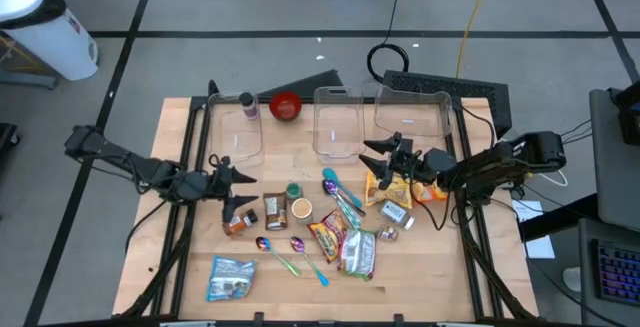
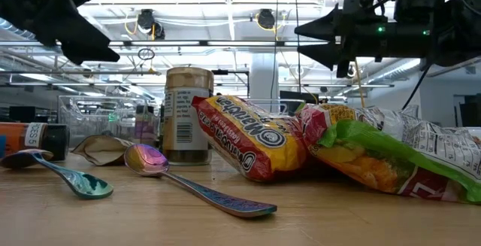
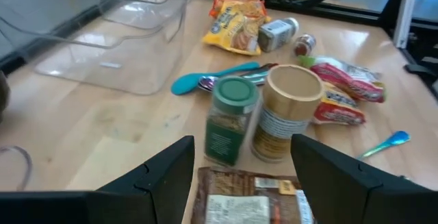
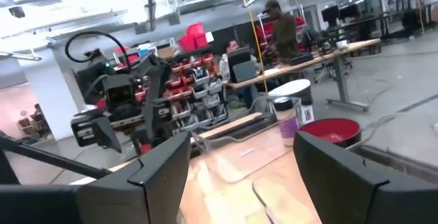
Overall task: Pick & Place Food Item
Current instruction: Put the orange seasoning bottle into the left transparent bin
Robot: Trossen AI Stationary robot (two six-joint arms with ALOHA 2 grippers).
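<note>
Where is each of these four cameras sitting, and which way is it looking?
High: overhead, straight down on the table; both arms, left tool and right tool open.
Low: at tabletop height, level past a spoon; arms overhead.
Left wrist: between its open fingers, at a green-lid jar.
Right wrist: level toward the room; red bowl.
Shared: high view shows that bowl too.

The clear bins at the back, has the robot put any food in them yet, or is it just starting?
Just starting, it looks like. The clear bins hold no food. Nothing is in hand: the left gripper hangs open near the brown packet, and the right gripper is open over the yellow snack bag. The noodle packs, spice jars and spoons are all on the table.
</note>
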